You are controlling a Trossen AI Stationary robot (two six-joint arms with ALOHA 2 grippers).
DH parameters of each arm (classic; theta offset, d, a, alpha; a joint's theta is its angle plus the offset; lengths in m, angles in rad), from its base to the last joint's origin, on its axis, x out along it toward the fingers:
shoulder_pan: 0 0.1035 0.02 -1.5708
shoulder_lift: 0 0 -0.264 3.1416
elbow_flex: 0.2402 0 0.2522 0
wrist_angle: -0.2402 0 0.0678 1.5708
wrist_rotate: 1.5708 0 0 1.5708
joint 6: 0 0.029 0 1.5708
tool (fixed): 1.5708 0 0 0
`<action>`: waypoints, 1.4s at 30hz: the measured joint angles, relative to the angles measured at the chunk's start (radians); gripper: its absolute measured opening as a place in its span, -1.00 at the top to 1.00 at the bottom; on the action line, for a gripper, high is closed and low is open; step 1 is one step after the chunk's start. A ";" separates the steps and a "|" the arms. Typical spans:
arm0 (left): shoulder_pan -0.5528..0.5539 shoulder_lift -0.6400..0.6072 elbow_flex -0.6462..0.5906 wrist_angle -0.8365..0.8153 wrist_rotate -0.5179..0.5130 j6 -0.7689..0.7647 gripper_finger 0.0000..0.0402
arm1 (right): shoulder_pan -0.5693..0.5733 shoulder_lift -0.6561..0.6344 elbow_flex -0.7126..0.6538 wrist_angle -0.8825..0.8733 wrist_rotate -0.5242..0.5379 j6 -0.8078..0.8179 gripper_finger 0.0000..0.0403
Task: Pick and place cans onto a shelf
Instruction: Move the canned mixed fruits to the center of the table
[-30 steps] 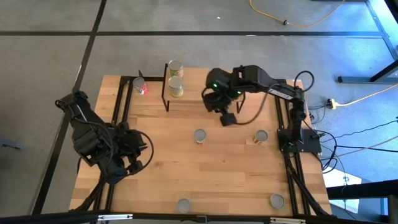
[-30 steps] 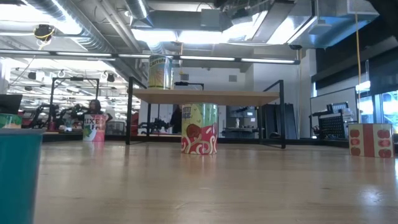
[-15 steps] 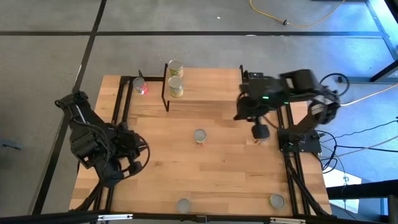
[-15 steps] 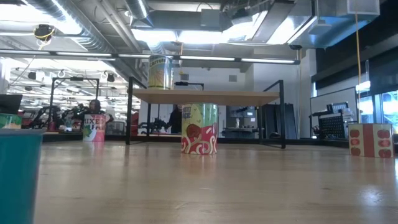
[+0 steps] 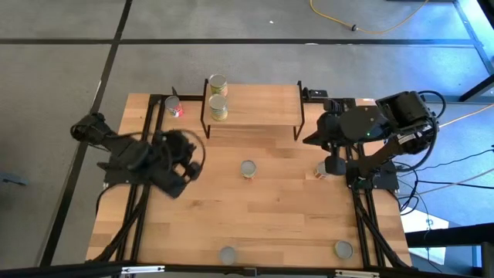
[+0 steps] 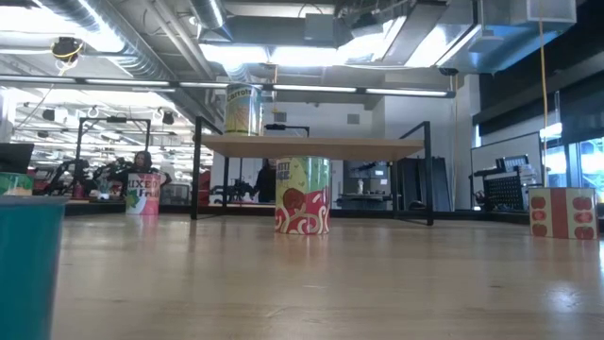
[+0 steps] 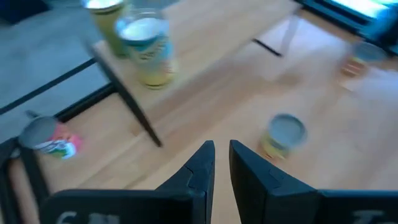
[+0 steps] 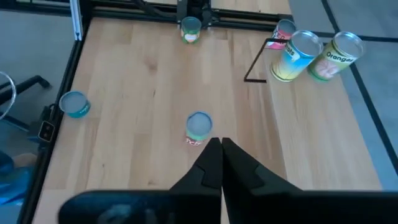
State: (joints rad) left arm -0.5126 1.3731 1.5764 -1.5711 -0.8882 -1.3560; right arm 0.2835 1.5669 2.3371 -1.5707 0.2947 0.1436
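Observation:
The shelf (image 5: 258, 104) stands at the table's far middle on thin black legs. Two cans (image 5: 218, 83) (image 5: 219, 107) stand on its left end; one shows in the low view (image 6: 243, 110). A pink can (image 5: 174, 107) stands on the table left of the shelf. A green and red can (image 5: 248, 168) stands mid-table. My left gripper (image 5: 185, 162) is left of that can, above the table, empty, fingers close together (image 7: 222, 152). My right gripper (image 5: 333, 164) is shut and empty at the right side, over a red can (image 5: 322, 171).
Two more cans stand near the table's near edge (image 5: 227, 255) (image 5: 343, 249). A teal can (image 6: 28, 264) stands close to the low camera. The right part of the shelf board (image 5: 270, 100) is bare. A person (image 6: 143, 162) sits in the room behind.
My right gripper has drawn back from over the shelf's right end toward the table's right edge and stays shut. My left arm has swung from the near left toward the table's middle, turning to face the shelf. No can has moved.

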 joint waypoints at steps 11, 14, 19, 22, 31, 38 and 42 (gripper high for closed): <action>0.388 -0.001 0.000 0.000 0.095 0.151 0.79 | -0.001 -0.043 -0.029 0.002 0.040 -0.051 1.00; 0.494 -0.001 0.000 0.000 0.131 0.183 0.79 | -0.008 -0.109 -0.100 0.002 0.075 -0.045 1.00; 0.670 -0.001 0.000 0.000 0.196 0.208 0.79 | -0.019 -0.232 -0.246 -0.001 0.128 -0.017 1.00; 0.765 -0.001 -0.001 0.000 0.225 0.216 0.79 | -0.025 -0.290 -0.327 -0.002 0.160 -0.005 1.00; 1.059 -0.001 -0.001 0.000 0.386 0.251 0.79 | -0.036 -0.392 -0.486 0.000 0.214 0.043 1.00; 1.211 0.037 -0.001 0.033 0.477 0.270 0.79 | -0.036 -0.431 -0.524 0.000 0.286 0.123 1.00; 1.275 0.081 -0.001 0.073 0.501 0.334 0.79 | -0.036 -0.438 -0.524 0.000 0.289 0.137 1.00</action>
State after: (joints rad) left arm 0.7627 1.4540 1.5753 -1.4982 -0.3868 -1.0225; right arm 0.2470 1.1286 1.8133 -1.5707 0.5839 0.2806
